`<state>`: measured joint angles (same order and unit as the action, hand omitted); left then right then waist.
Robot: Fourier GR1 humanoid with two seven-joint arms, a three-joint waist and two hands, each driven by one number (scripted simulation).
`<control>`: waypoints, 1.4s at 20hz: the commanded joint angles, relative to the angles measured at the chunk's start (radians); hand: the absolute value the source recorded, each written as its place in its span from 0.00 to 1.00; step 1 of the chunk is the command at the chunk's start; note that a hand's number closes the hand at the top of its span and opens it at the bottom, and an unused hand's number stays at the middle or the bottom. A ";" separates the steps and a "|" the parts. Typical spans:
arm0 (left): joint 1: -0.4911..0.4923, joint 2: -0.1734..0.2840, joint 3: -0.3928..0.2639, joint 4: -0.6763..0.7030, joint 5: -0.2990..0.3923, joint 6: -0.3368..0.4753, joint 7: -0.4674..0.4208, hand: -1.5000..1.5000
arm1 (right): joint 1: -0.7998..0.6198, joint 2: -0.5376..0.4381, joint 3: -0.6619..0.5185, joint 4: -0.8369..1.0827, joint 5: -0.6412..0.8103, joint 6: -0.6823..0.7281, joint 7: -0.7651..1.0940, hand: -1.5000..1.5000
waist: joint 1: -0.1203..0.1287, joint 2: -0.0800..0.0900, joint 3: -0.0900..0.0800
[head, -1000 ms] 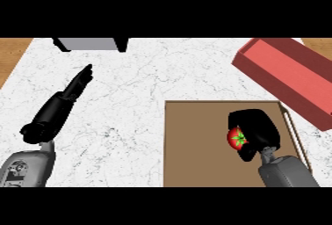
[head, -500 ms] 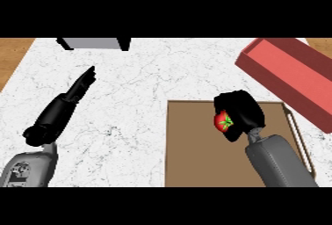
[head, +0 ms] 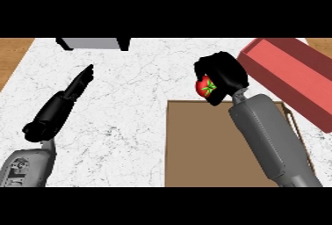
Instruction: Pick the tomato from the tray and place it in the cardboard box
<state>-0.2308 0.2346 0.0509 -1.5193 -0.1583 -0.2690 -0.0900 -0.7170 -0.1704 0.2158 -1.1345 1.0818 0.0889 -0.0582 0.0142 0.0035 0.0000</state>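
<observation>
Since a second ago the right robot hand (head: 222, 75) has carried the tomato (head: 206, 86) up off the tray (head: 194, 145) and away from the robot; it now hangs just past the tray's far edge, over bare bench (head: 130, 110).

Nearest the robot, the brown tray lies at the lower right, with the grey right forearm stretched across it. Beyond it, the right robot hand is curled round the tomato, fingers wrapped over the top, the red skin and green stalk showing on its left side. The left robot hand (head: 79, 83) rests at the left over the bench, fingers straight and holding nothing, well apart from all this.

Farther right lies the red box (head: 292, 74), a long body slanting from the far middle toward the near right. It sits just beside the right robot hand, on its right, so the carry should turn rightward; the left hand is far from it. A grey block (head: 94, 42) stands at the far edge.
</observation>
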 commanded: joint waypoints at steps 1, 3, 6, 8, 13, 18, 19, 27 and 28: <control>0.038 -0.034 -0.020 -0.020 -0.023 0.028 0.002 0.50 | 0.023 -0.035 -0.050 -0.134 -0.034 0.030 -0.001 1.00 | -0.018 -0.007 0.000; -0.003 -0.031 -0.007 0.023 -0.027 0.037 -0.014 0.50 | -0.074 -0.035 -0.154 -0.076 -0.066 0.005 0.061 1.00 | -0.016 -0.003 0.000; 0.010 -0.004 0.012 -0.020 0.007 0.002 0.030 0.50 | -0.042 0.000 -0.222 -0.145 -0.068 -0.047 0.211 1.00 | -0.021 -0.007 0.000; 0.051 -0.013 0.004 -0.016 -0.014 0.019 -0.036 0.50 | -0.127 -0.026 -0.314 -0.129 -0.115 -0.022 0.259 1.00 | -0.011 -0.005 0.000; 0.001 -0.027 -0.006 -0.015 -0.017 0.021 0.014 0.50 | -0.204 -0.115 -0.423 0.035 -0.105 -0.113 0.261 1.00 | -0.002 0.002 0.000; -0.025 -0.023 0.004 -0.002 -0.003 0.004 0.020 0.50 | -0.273 -0.223 -0.520 0.226 -0.138 -0.158 0.205 1.00 | 0.003 0.004 0.000; -0.016 -0.017 -0.001 0.008 -0.018 0.006 -0.017 0.50 | -0.270 -0.259 -0.543 0.271 -0.145 -0.161 0.179 1.00 | 0.004 0.005 0.000; -0.018 -0.003 0.012 -0.049 0.023 -0.032 0.047 0.50 | -0.321 -0.410 -0.500 0.590 -0.071 0.005 0.110 1.00 | 0.028 0.010 0.001; -0.050 -0.056 -0.039 -0.032 -0.041 0.030 0.049 0.50 | -0.308 -0.448 -0.513 0.633 -0.079 0.017 0.058 1.00 | 0.022 0.017 0.002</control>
<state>-0.2551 0.2089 0.0429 -1.5527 -0.1679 -0.2673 -0.0529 -1.0177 -0.5504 -0.2913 -0.6343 0.9985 0.0206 0.0407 0.0336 0.0141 0.0006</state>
